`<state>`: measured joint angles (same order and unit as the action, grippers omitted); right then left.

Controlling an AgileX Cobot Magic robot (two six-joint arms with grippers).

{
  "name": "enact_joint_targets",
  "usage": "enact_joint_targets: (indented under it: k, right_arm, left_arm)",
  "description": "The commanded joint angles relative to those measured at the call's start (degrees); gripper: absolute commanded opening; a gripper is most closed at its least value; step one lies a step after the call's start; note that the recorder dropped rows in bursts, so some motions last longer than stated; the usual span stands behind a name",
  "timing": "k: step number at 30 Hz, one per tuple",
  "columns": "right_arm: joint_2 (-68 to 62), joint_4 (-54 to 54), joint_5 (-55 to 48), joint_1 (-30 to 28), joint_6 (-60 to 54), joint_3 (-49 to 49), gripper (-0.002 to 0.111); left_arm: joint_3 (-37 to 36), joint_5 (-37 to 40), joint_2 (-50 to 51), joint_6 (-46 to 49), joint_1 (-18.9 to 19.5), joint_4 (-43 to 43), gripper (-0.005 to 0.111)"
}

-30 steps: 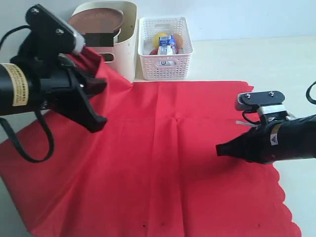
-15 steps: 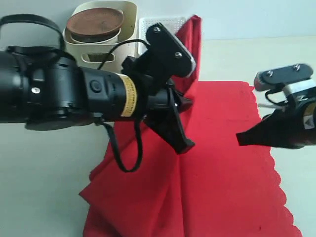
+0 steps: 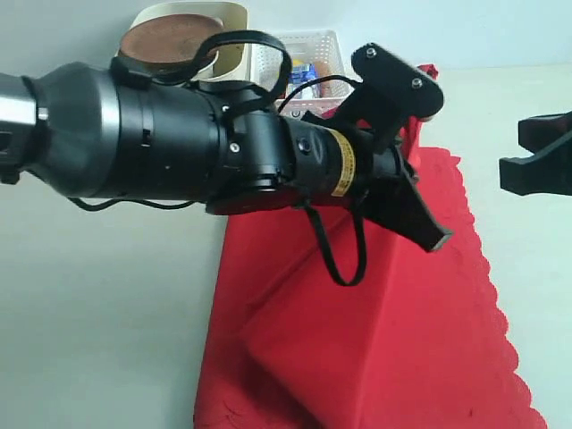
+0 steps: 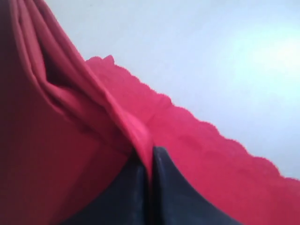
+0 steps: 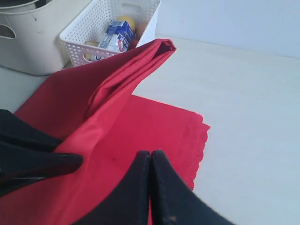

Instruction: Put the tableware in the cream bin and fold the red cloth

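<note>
Two pincers, one busy: my left gripper [image 4: 149,157] is clamped on a bunched fold of the red cloth [image 3: 375,340], held up, I reckon, to lay it over the half lying flat. That arm stretches across the middle, in front of the cream bin [image 3: 231,18]. My right gripper [image 5: 151,161] hovers closed and empty near the scalloped edge.

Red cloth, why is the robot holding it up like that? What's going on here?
The robot is folding the red cloth. Its left pincer is shut on a bunched edge, held up above the table with one half draped across the other. The right pincer is shut and empty, hovering near the scalloped edge. The wooden plate sits in the cream bin, and the milk carton is in the white basket beside it.
</note>
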<state>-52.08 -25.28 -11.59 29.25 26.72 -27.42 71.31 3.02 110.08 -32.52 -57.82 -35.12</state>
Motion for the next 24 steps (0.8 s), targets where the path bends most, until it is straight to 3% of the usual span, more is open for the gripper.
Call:
enact_joint_targets:
  k: [1,6,9,11,16,18,20,24]
  right_arm:
    - [0.38,-9.56,1.42,0.10,9.23,0.11,0.000]
    - [0.38,-18.70,-0.60,0.10,18.19,0.11,0.000]
    - [0.38,-24.01,-2.42,0.10,24.15,0.11,0.000]
    - [0.38,-26.97,-3.32,0.10,27.41,0.11,0.000]
    - [0.38,-28.75,-3.73,0.10,30.31,0.11,0.000]
    - [0.38,-28.74,-3.73,0.10,30.20,0.11,0.000]
    - [0.38,-28.74,-3.73,0.10,30.20,0.11,0.000]
    - [0.38,-28.74,-3.73,0.10,30.32,0.11,0.000]
  left_arm:
    - [5.19,-0.81,2.99,-4.26,-0.64,1.69,0.001]
    - [7.80,-0.70,7.06,-4.39,-0.64,1.69,0.002]
    - [7.99,-1.29,9.05,-5.05,-0.94,1.69,0.013]
    - [7.99,-1.55,9.72,-5.17,-1.03,1.69,0.028]
    - [7.99,-1.30,9.56,-5.38,-1.40,1.69,0.084]
    - [7.99,-0.10,8.65,-5.81,-1.49,1.80,0.096]
    - [7.99,2.72,6.77,-5.70,-1.49,1.80,0.099]
    - [7.76,16.71,2.37,-0.33,-1.37,1.07,0.092]
